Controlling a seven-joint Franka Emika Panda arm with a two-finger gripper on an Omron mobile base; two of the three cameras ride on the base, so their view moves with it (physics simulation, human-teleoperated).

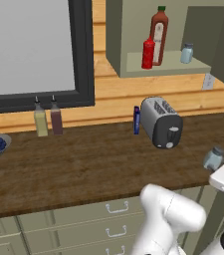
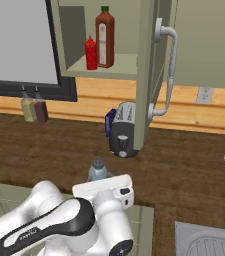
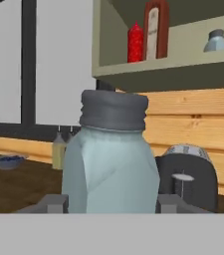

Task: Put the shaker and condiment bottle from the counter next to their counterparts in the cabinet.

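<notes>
1. Pale blue-grey shaker [image 3: 111, 159] stands upright between the gripper [image 3: 111, 205] fingers, dead centre in the hand view; jaws look closed on its body.
2. It sits near the counter [image 1: 83, 169] front edge, at 5 o'clock from the toaster [image 1: 162, 122].
3. Target: cabinet [image 1: 158, 64] shelf, up at 12 o'clock, beside the second shaker [image 1: 186, 53]. Red condiment bottle [image 1: 148, 53] is already there.

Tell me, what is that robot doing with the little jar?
The white robot arm's gripper is closed around a small pale blue shaker with a grey cap at the front of the dark wooden counter. Up in the open olive wall cabinet, the small red squeeze bottle already stands beside a tall dark red sauce bottle. A matching shaker waits there too.
</notes>
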